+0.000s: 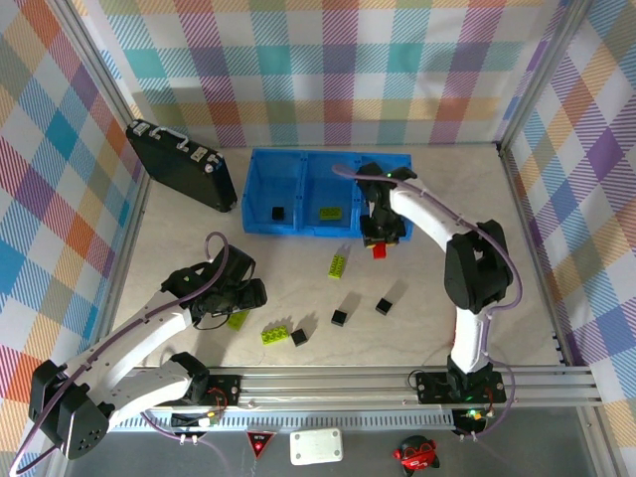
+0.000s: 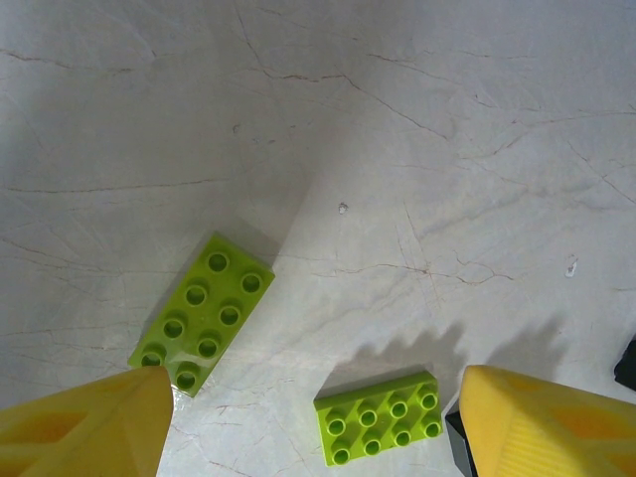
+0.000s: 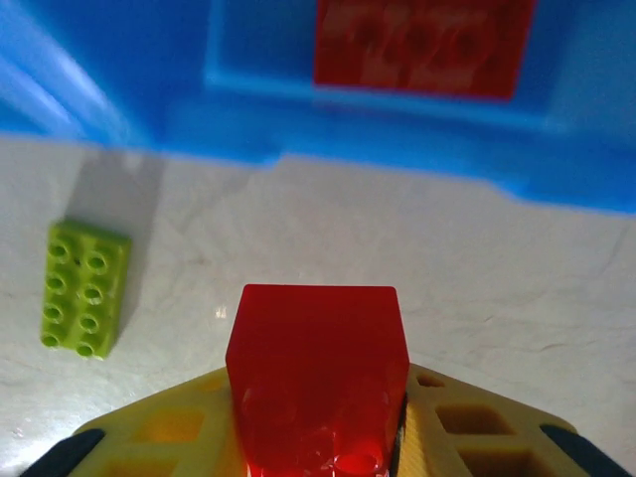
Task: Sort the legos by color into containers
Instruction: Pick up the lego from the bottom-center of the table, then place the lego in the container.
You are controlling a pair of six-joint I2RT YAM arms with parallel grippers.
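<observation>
The right pincer [image 1: 376,237] pinches a red brick [image 1: 379,251] between its yellow fingers [image 3: 467,422], the brick sticking out past their tips. It hangs over the table [image 1: 427,288] just in front of the near wall of the blue bin [image 1: 260,189], at the bin's right compartment. In the right wrist view a blurred red shape shows at that compartment. The middle compartment holds a green piece [image 1: 329,212] and the left one a black cube [image 1: 278,212]. A green brick [image 1: 338,265] lies on the table near the held brick, towards the arms and to its left. The left pincer [image 1: 243,296] is spread wide and grips nothing; it hovers over the table. In the left wrist view a second green brick [image 2: 380,416] lies flat between its fingers, closer to the right one, and a third green brick [image 2: 202,311] lies just ahead of the left fingertip. Three loose black cubes [image 1: 339,318] sit apart on the table between the two arms.
</observation>
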